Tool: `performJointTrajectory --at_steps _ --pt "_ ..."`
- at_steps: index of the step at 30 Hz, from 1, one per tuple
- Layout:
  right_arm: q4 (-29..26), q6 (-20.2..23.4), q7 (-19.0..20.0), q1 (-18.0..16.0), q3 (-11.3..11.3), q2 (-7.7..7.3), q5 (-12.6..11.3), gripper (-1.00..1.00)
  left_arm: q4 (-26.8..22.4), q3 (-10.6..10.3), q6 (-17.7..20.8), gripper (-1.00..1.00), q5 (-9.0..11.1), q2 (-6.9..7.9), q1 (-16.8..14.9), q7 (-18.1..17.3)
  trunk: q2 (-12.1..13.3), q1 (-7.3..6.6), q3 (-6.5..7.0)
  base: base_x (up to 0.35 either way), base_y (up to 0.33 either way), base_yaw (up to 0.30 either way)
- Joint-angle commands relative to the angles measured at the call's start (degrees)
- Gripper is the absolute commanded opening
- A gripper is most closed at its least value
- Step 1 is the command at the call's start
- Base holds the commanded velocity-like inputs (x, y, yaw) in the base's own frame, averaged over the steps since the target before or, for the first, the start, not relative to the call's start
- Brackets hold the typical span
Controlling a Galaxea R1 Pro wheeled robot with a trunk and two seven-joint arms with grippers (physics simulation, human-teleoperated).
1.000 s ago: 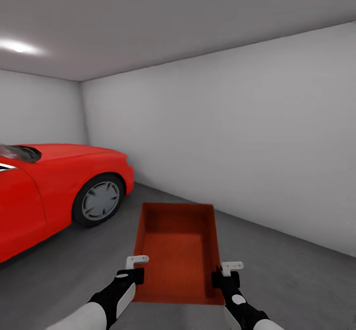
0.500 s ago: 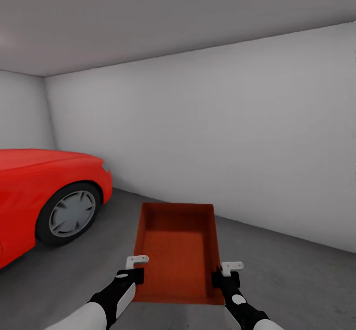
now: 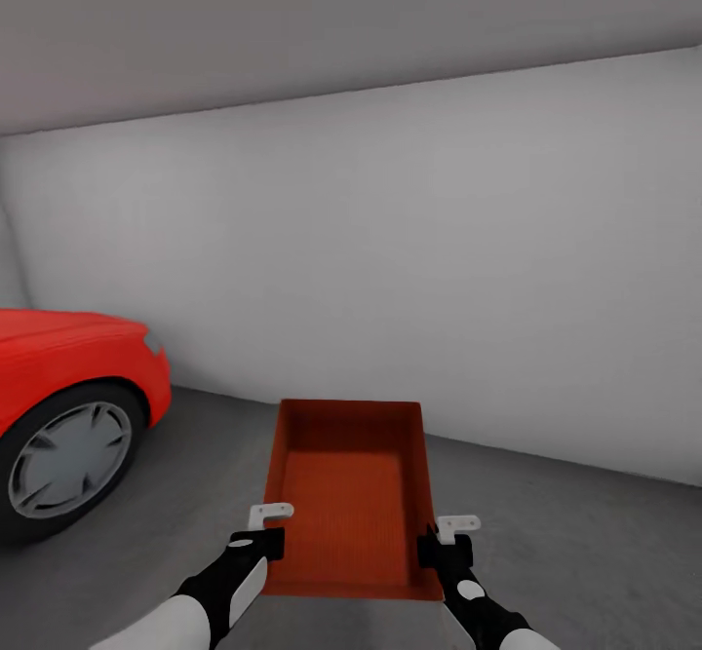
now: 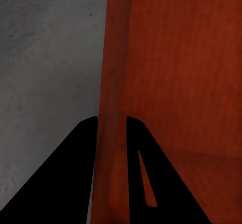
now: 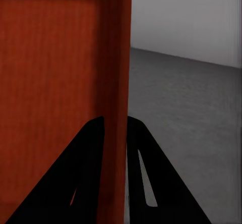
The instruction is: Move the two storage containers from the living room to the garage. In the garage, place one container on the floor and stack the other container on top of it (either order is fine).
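A rigid, seemingly light storage container (image 3: 348,494) is held by its side walls, each thin wall pinched by the left end effector (image 3: 265,531) and right end effector (image 3: 439,543).

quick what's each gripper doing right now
Left gripper: closed on the left wall of the storage container.
Right gripper: closed on the same container's right wall.

soft, even light with no lamp in view; the white wall (image 3: 439,270) grades gently darker toward the ceiling (image 3: 292,17). the floor (image 3: 585,553) is matte, without glare. edges look slightly smeared (a low-detail render). both wrist views show fingers (image 4: 65,183) as flat black silhouettes.
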Motion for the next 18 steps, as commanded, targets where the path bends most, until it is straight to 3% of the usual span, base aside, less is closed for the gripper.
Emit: performJointTrajectory --at_steps 1,18 --pt "0.13 -0.16 -0.15 -0.06 -1.99 0.03 0.48 -1.00 -0.37 0.95 0.43 -1.00 -1.02 0.68 -0.04 0.76 -0.07 0.04 -0.09 0.316 0.184 -0.284" --pt "0.13 -0.16 -0.15 -0.06 -1.99 0.03 0.48 -1.00 -0.38 0.97 0.43 -1.00 -1.02 0.69 -0.02 0.76 -0.07 0.04 -0.09 0.316 0.184 -0.284"
